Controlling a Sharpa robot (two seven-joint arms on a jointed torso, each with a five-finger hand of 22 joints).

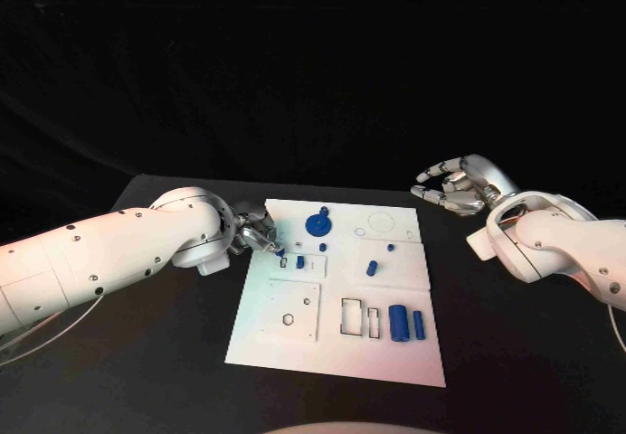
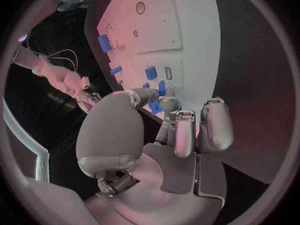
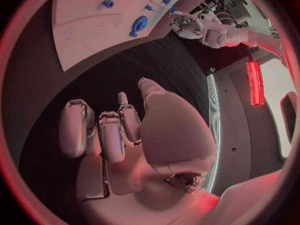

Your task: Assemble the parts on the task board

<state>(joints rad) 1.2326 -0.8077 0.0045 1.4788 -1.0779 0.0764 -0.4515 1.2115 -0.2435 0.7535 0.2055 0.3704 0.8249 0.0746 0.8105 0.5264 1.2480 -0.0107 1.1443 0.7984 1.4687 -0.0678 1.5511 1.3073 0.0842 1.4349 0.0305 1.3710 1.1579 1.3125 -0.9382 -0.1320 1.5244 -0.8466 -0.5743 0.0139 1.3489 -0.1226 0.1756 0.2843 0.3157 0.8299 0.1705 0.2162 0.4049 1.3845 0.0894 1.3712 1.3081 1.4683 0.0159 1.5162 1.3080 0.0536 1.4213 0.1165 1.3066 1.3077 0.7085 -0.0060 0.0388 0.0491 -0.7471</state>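
The task board (image 1: 294,334) lies flat on the black bench (image 1: 156,362), between the two hands, with small blue parts scattered over its far half and near right corner. The left hand (image 1: 256,231) sits at the board's left edge, its fingers drawn together over a small blue part (image 1: 283,262) just inside that edge; from the left wrist view something blue shows at the fingertips (image 2: 167,106), but whether it is actually pinched I cannot tell. Just beyond that hand are a short blue peg (image 1: 300,261) and, farther in, a round blue gear-like piece (image 1: 317,222). Well across the board lie a small blue cylinder (image 1: 372,267) and, toward the near right corner, two blue cylinders lying on their sides beside an empty rectangular cutout (image 1: 354,316). A square recess with a small hole (image 1: 289,309) also holds nothing.

The right hand (image 1: 450,185) hovers off the board's far right corner, fingers loosely curled and apart, holding nothing.

The parts look like rigid, light plastic, smooth enough to slip, so a fingertip pinch across the flat sides or the cylinder's middle seems safest. The board is likely stiff and should stay put.
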